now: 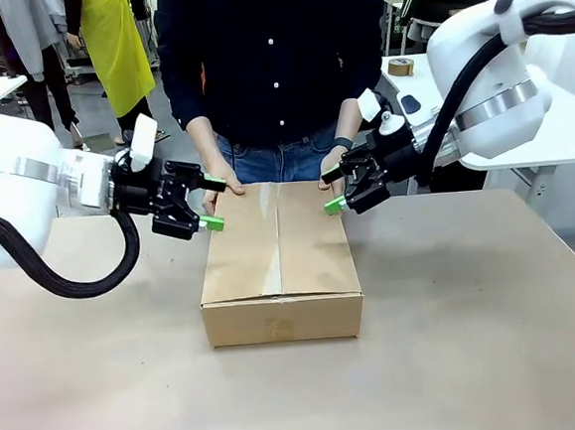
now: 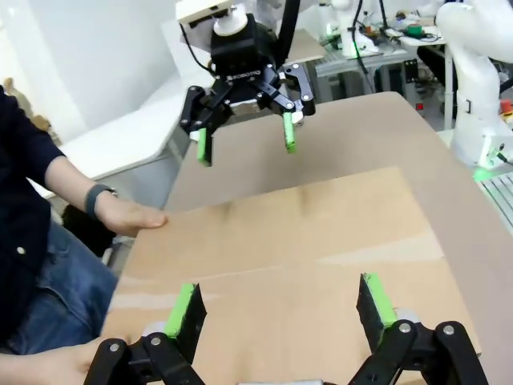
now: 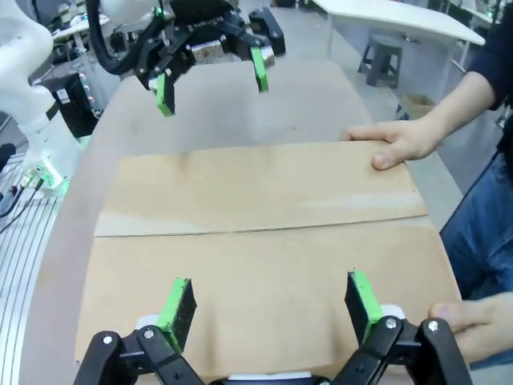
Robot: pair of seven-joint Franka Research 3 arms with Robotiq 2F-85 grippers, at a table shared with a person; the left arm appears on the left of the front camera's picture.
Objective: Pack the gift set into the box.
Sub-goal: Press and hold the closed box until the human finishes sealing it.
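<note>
The box point(image 1: 279, 265) is a brown cardboard carton in the middle of the table, its top flaps folded shut with a seam down the middle. The gift set is hidden. My left gripper point(image 1: 214, 203) hovers open just off the box's far left corner. Off the far right corner, my right gripper point(image 1: 332, 190) is open too. Both of the person's hands point(image 1: 219, 180) rest on the far edge of the box. In the left wrist view my own fingers point(image 2: 186, 309) stand wide over the closed box point(image 2: 304, 241), facing the right gripper point(image 2: 245, 143). The right wrist view mirrors this above the box point(image 3: 256, 241).
A person in a dark shirt and jeans stands at the far side of the table point(image 1: 478, 359). A roll of tape point(image 1: 402, 66) lies on a white side table at the back right. Bare tabletop surrounds the box on the near, left and right sides.
</note>
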